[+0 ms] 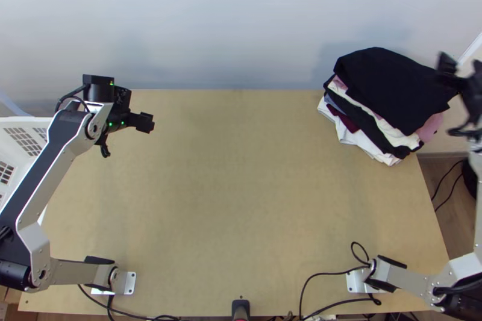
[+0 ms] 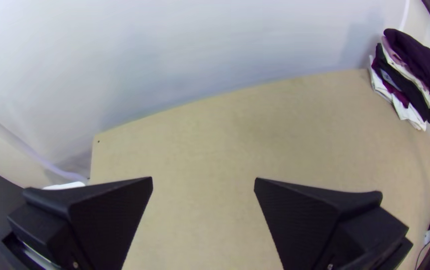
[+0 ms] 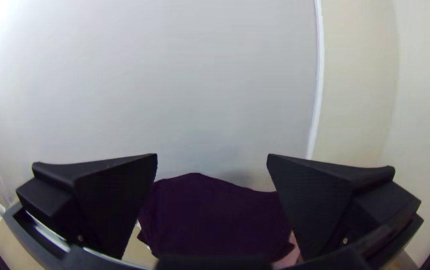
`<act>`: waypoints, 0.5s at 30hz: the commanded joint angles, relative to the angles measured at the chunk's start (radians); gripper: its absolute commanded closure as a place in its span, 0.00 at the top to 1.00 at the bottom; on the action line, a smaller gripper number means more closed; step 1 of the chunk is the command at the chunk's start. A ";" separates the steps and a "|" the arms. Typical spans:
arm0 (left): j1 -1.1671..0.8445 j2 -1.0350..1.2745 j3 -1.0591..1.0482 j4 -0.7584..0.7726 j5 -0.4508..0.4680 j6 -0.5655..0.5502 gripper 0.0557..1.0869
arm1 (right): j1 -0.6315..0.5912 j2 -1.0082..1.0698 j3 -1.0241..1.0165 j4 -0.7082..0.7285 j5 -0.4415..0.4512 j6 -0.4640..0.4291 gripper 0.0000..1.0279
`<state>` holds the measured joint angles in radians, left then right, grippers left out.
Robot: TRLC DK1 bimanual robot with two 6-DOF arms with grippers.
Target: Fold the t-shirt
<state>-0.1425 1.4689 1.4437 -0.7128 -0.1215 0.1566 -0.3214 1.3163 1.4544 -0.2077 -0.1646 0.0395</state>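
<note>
Dark t-shirt (image 1: pixel 391 89), apparently folded, tops garment stack (image 1: pixel 360 141) at far right corner of table (image 1: pixel 241 170). Right gripper (image 3: pixel 212 155), nothing pinched, sits spread near it; left gripper (image 2: pixel 203 179), also spread, hangs over far left. Stacking step looks finished; next move likely calls for right arm (image 1: pixel 478 200) backing off without snagging t-shirt.

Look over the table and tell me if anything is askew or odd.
The stack of folded clothes at the table's far right corner looks uneven: its layers don't line up, and a pink piece pokes out beneath the black one on top. Nothing looks spilled or damaged.
</note>
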 commanded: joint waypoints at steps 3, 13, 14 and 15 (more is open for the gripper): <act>0.006 -0.051 0.003 -0.014 -0.007 -0.009 0.96 | 0.045 0.164 -0.069 0.151 0.131 0.020 0.96; 0.070 -0.076 -0.008 -0.024 -0.006 0.009 0.96 | 0.008 0.365 -0.088 0.082 0.183 0.241 0.96; 0.075 -0.078 -0.011 -0.024 -0.006 0.012 0.96 | 0.010 0.365 -0.085 0.079 0.185 0.244 0.96; 0.080 -0.078 -0.014 -0.024 -0.006 0.014 0.96 | 0.012 0.359 -0.077 0.079 0.185 0.247 0.96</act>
<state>-0.0780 1.4178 1.4437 -0.7269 -0.1215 0.1577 -0.3107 1.6718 1.3808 -0.1062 0.0116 0.2417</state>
